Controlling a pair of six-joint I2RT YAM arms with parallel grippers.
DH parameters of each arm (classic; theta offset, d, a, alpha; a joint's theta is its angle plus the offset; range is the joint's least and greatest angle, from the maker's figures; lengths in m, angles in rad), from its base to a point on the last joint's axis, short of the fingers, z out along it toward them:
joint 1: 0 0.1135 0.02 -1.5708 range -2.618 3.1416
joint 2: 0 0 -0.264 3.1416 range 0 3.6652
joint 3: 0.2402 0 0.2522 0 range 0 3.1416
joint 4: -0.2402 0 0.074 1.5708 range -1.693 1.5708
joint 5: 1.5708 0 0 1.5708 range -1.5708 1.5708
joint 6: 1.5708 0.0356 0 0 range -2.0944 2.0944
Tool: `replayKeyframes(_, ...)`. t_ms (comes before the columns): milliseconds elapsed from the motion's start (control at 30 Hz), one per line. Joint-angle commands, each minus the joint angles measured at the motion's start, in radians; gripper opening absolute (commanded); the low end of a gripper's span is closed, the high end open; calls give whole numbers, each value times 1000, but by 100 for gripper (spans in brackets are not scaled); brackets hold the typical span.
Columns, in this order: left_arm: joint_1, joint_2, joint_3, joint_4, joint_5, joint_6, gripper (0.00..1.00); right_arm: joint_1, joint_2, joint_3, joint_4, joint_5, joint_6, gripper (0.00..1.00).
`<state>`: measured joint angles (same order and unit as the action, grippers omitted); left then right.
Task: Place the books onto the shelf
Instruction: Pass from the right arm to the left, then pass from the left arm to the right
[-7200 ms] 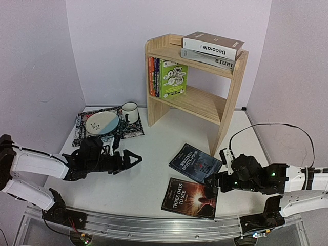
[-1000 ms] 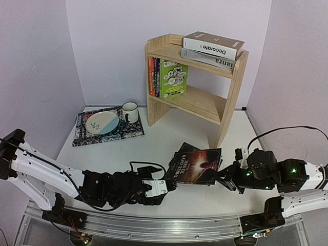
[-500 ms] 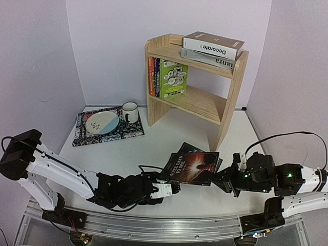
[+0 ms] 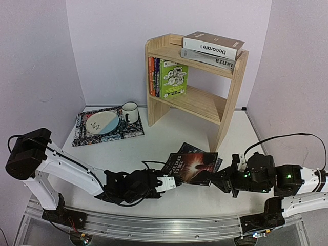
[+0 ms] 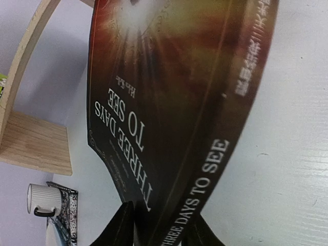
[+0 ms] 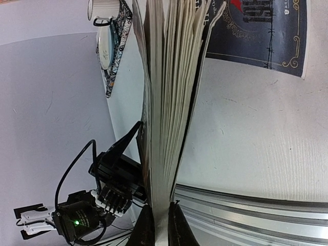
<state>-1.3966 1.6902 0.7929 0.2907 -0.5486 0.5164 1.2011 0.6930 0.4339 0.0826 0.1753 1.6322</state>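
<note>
held book: three days to see (image 4: 193,167) is off the counter (image 4: 154,138), tilted, at about 5 o'clock in the top view, between the two arms.
right pincer: the right pincer (image 4: 214,178) is pressed together on the book's page edge, at its 3 o'clock side; the wrist view shows its fingers (image 6: 145,225) clamping the fanned pages.
left pincer: the left pincer (image 4: 173,180) sits at the book's 9 o'clock edge, with its fingers (image 5: 120,225) one on each side of the spine; i cannot tell whether they pinch it yet.
just changed: a second ago the left pincer was already at the book's 9 o'clock edge, in nearly the same pose. some seconds back this book lay flat.
meaning: probably a handover or a two-arm carry before the lift to the shelf.
other book: nineteen eighty-four (image 6: 266,36) lies flat on the counter, partly under the held one toward 12 o'clock, with no pincer on it.
shelf: the shelf (image 4: 231,97) stands at 12 to 1 o'clock; decorate (image 4: 212,45) lies on ianra (image 4: 209,58) on top, and paperbacks (image 4: 168,78) stand upright at the 9 o'clock end of the lower board.
progress: five books look shelved, two remain.
surface: white counter; a placemat (image 4: 84,137) at 10 o'clock carries a plate (image 4: 102,122) and a mug (image 4: 129,111); a metal rail (image 4: 154,225) runs along the 6 o'clock edge.
room: plain pale lilac walls (image 4: 113,51) on three sides.
</note>
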Motion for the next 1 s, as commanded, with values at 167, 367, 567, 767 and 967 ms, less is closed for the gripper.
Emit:
replayKeyframes(167, 16, -40, -2, 161, -41, 34, 5, 0, -61, 12, 101, 13, 5, 0)
replayKeyframes(367, 16, -99, -44, 157, -53, 46, 0, 1, -112, -13, 41, 43, -15, 36)
replayKeyframes(567, 16, -163, -56, 112, -65, 31, 0, 1, -180, 75, -206, 80, -169, 64)
replayKeyframes(767, 17, -140, 30, -96, -24, -62, 0, 0, -220, 219, -478, 157, -419, 69)
replayKeyframes(967, 16, -85, 160, -360, -41, -123, 0, 1, -152, 418, -633, 181, -739, 65)
